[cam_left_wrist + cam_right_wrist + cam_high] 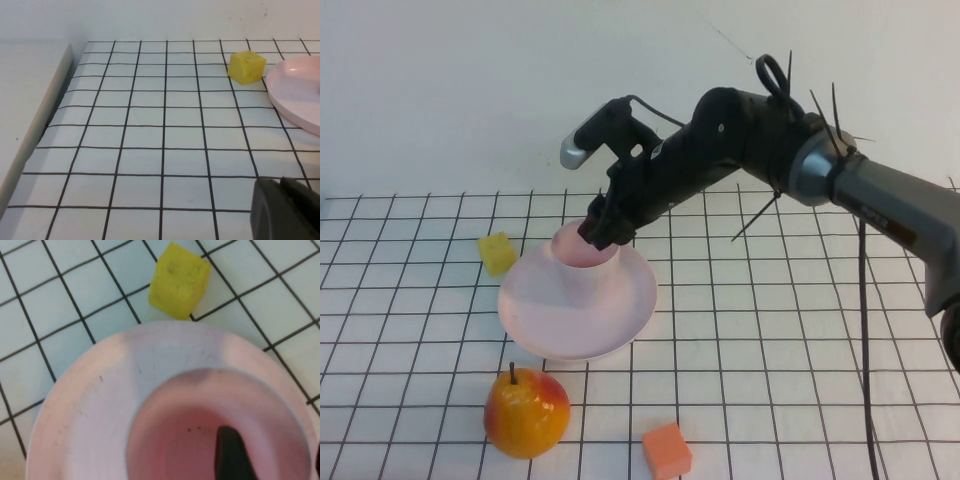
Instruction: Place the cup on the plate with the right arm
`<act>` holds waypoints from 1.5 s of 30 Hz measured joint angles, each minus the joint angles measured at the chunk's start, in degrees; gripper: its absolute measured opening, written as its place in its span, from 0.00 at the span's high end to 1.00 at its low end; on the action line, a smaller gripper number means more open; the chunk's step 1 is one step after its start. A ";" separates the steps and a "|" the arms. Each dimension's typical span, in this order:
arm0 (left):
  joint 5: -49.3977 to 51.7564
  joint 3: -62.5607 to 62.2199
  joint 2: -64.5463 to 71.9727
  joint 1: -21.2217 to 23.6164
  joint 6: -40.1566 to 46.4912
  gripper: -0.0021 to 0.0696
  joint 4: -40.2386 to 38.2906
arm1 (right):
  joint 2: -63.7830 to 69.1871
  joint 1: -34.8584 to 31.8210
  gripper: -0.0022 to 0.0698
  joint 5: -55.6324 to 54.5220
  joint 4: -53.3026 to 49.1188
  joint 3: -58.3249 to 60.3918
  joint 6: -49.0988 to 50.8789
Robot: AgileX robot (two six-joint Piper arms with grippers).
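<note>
The pale pink cup (582,262) stands upright on the round pale pink plate (620,312) at mid table. My right gripper (600,234) reaches down over the cup's far rim. In the right wrist view the gripper (272,455) straddles the cup (175,440) wall: one dark finger (230,452) is inside, with a gap to the wall, and the other is just outside at the frame's edge. It is open. The plate (85,405) surrounds the cup. My left gripper (277,181) is shut and empty, raised above the table, out of the high view.
A yellow cube (497,253) sits just left of the plate, and also shows in the left wrist view (246,66) and the right wrist view (179,280). A pear (526,412) and an orange cube (666,450) lie in front of the plate. The table's left edge (50,100) is near.
</note>
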 joint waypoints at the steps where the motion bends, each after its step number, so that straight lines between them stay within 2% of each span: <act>1: 0.00 0.00 0.00 0.00 0.00 0.98 0.00 | 0.00 0.00 0.48 0.54 0.00 -0.97 0.00; 10: 0.00 0.00 0.00 0.00 0.00 0.98 0.00 | -3.01 0.00 0.48 3.60 -0.49 -6.06 -0.93; 17: 0.00 0.00 0.00 0.00 0.00 0.98 0.00 | -13.93 0.00 0.49 7.38 -8.15 -6.42 -2.20; 20: 0.00 0.00 0.00 0.00 0.00 0.98 0.00 | -19.57 0.00 0.56 10.00 -14.09 -6.51 -2.08; 26: 0.00 0.00 0.00 0.00 0.00 0.98 0.00 | -30.51 -1.84 0.83 17.15 -27.33 -6.51 2.24; 29: 0.00 0.00 0.00 0.00 0.00 0.98 0.00 | -35.70 -4.07 0.93 20.57 -32.37 -6.51 5.67; 36: 0.00 0.00 0.00 0.00 0.00 0.98 0.00 | -46.78 -7.60 0.97 25.72 -41.09 -4.89 9.71; 45: 0.00 0.00 0.00 0.00 0.00 0.98 0.00 | -64.72 -7.73 0.97 27.09 -44.14 14.05 14.79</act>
